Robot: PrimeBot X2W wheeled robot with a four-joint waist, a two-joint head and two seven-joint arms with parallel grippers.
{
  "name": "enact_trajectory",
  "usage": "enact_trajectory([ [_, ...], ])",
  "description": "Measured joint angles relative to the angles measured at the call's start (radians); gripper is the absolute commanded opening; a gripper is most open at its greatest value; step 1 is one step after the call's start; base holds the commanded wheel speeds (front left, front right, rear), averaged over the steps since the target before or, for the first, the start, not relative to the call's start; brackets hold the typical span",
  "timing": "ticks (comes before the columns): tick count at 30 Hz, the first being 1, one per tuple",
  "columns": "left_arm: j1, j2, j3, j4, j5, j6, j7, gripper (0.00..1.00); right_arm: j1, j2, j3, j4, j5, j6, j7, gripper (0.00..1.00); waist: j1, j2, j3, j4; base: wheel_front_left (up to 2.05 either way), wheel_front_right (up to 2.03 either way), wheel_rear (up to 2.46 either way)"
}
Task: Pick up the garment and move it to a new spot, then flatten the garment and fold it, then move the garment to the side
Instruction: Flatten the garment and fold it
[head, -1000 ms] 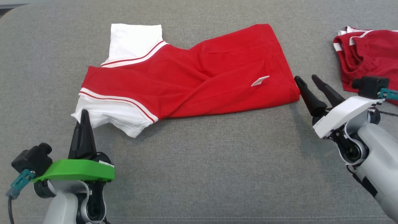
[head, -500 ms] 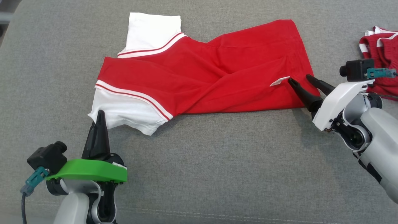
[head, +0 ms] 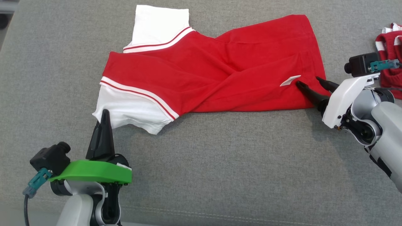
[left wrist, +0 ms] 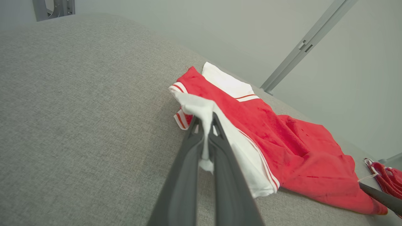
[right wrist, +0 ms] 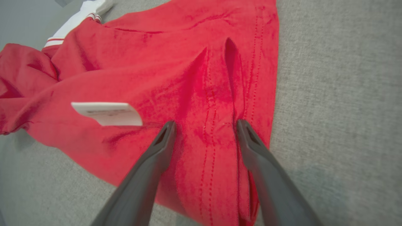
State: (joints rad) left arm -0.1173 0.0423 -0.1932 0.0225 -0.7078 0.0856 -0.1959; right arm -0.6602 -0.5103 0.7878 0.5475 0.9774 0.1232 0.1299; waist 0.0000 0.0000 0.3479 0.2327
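Item: garment, a red-and-white shirt, lying mid-worktop. We judge it light, limp and apt to bunch. Left hand is clamped on the white sleeve at 8 o'clock. Right hand is spread over the red hem at 3 o'clock, our second hold.

Dark-fingered left tool with a green plate, right tool with a white plate, grey forearms, teal plugs.

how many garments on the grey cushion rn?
2. Red-and-white shirt lies across the middle; a second red garment with white trim sits at the far right, cut off by the head view's edge, so more may lie beyond it.
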Motion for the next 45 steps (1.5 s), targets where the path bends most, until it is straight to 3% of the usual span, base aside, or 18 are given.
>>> enact_trajectory([
  [6,0.000,0.000,-0.004,-0.006,0.000,0.003,0.000,0.00,-0.023,0.001,0.008,0.015,0.000,0.000,0.025,0.98,0.0000,0.0000,0.006,0.001,0.00,0.00,0.00],
  [8,0.000,0.000,-0.005,-0.008,0.000,0.003,0.000,0.00,-0.033,0.002,0.011,0.020,0.001,0.000,0.034,0.63,0.0000,0.0000,0.008,0.001,0.00,0.00,0.00],
  [9,0.000,0.000,-0.006,-0.009,0.000,0.003,0.000,0.00,-0.036,0.004,0.012,0.023,0.002,0.000,0.036,0.63,0.0000,0.0000,0.009,0.001,0.00,0.00,0.00],
  [11,0.000,0.000,-0.007,-0.010,-0.001,0.007,-0.001,0.00,-0.042,0.005,0.018,0.027,0.005,0.000,0.044,0.25,0.0000,0.0000,0.011,0.001,0.00,0.00,0.00],
  [13,0.000,0.000,-0.007,-0.010,-0.001,0.008,-0.003,0.00,-0.051,0.008,0.025,0.028,0.009,0.000,0.054,0.00,0.0000,0.0000,0.013,0.001,0.00,0.00,0.00],
  [21,0.000,0.000,-0.005,-0.010,-0.001,0.011,-0.007,0.00,-0.053,0.016,0.029,0.028,0.036,0.000,0.049,0.00,0.0000,0.0000,0.011,-0.003,0.00,0.00,0.00],
  [27,0.000,-0.001,0.014,-0.015,-0.001,0.011,-0.018,0.00,-0.054,0.025,-0.020,-0.017,0.064,0.000,-0.052,0.00,0.0000,0.0000,-0.010,-0.014,0.00,0.00,0.00],
  [33,-0.011,-0.001,0.042,-0.075,-0.002,0.010,-0.035,0.00,-0.039,0.045,-0.104,-0.129,0.182,0.000,-0.176,0.00,0.0000,0.0000,-0.055,-0.032,0.00,0.00,0.00],
  [38,-0.011,-0.002,0.091,-0.107,-0.024,0.010,-0.043,0.00,0.034,0.043,-0.153,-0.196,0.267,0.000,-0.235,0.00,0.0000,0.0000,-0.099,-0.053,0.00,0.00,0.00],
  [45,0.043,0.012,0.109,-0.116,-0.024,0.010,-0.042,0.00,0.163,-0.009,-0.144,-0.227,0.275,0.000,-0.256,0.00,0.0000,0.0000,-0.166,-0.093,0.00,0.00,0.00],
])
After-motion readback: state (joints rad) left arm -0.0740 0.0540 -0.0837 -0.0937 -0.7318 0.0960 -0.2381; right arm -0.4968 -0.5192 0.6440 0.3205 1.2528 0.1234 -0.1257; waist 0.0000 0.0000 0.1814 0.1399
